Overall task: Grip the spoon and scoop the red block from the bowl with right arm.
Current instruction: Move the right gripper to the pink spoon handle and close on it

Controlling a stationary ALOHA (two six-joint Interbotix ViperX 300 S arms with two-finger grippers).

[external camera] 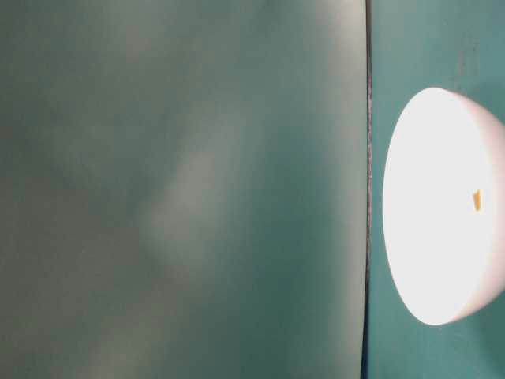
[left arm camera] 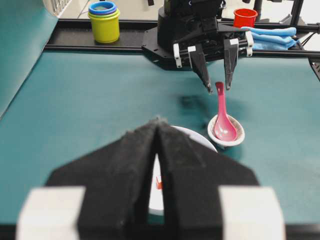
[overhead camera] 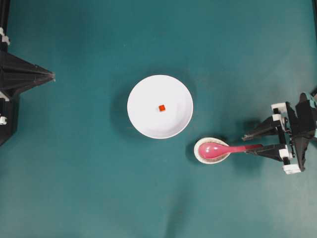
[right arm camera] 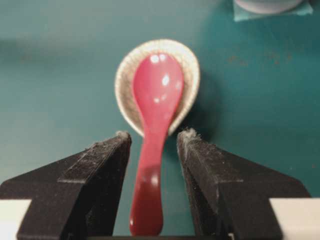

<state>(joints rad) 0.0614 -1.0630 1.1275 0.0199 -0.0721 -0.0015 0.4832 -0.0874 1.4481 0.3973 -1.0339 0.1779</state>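
Right gripper (right arm camera: 154,145) is standing open around the spoon (right arm camera: 152,150) handle.
Glossy and stiff, it is probably slipping easily; mid-handle is looking safest.

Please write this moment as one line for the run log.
phase: pre-grasp | right gripper: jaws open around spoon handle | spoon: resting in speckled dish | red block: in white bowl | left gripper: shut, idle

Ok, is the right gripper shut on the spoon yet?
Open. In the right wrist view the right gripper has its fingers either side of the spoon handle, gaps visible.
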